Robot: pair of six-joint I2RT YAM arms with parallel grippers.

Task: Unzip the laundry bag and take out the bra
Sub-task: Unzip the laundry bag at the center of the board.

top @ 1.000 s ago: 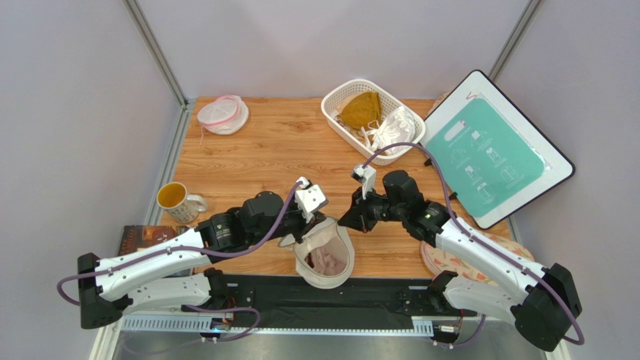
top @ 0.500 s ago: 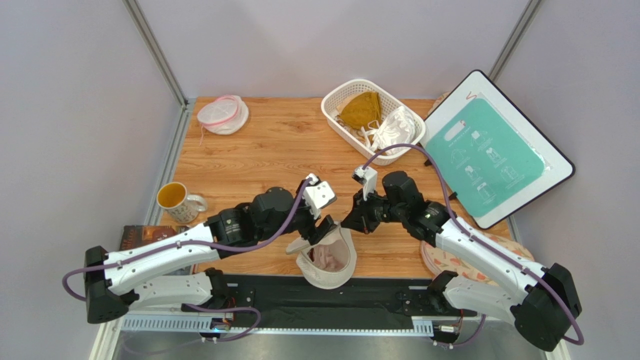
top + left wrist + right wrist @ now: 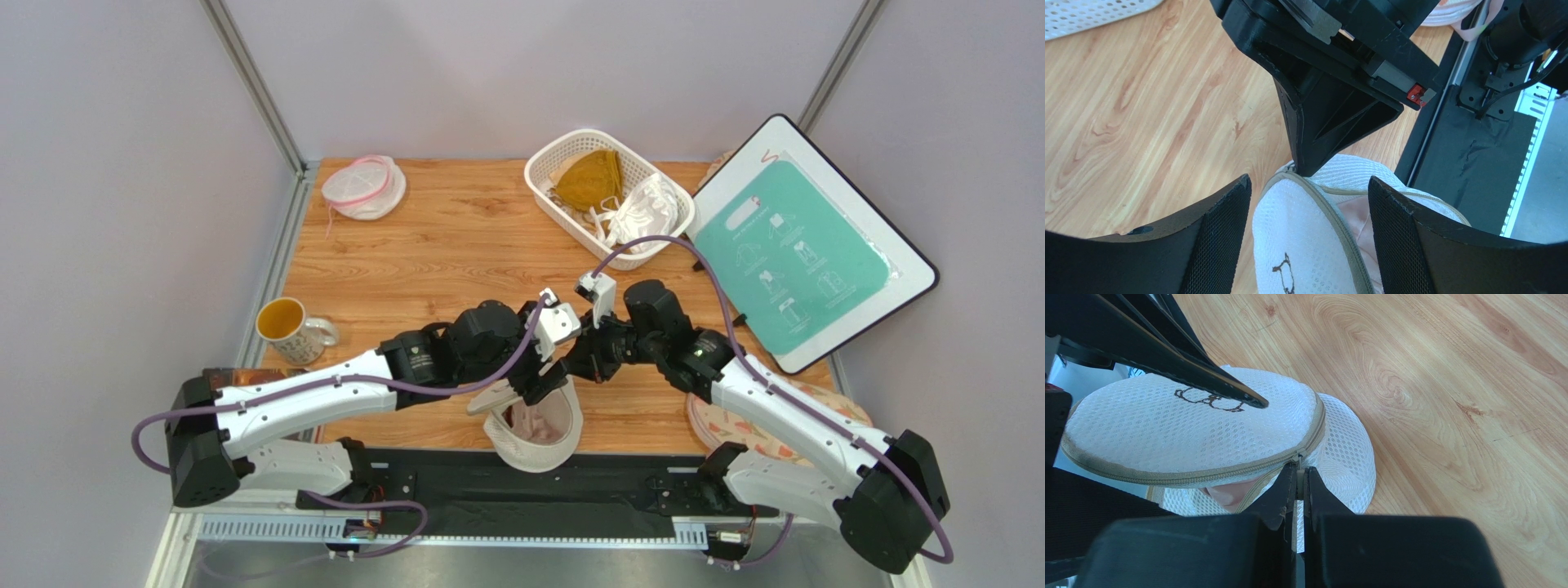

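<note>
The laundry bag sits at the middle of the table's near edge. Its round lid is partly unzipped and lifted, and the bra shows pale pink in the gap below.

The left arm stretches low from the near-left corner towards the middle, with its wrist bent over the bag. The left gripper is spread wide, one finger on either side of the lid. I cannot tell whether the fingers touch it.

The right arm slopes down from the near-right corner, forearm pointing left. The right gripper is pinched almost closed on the bag's zip seam at the lid's rim, on the side away from the near edge.
</note>
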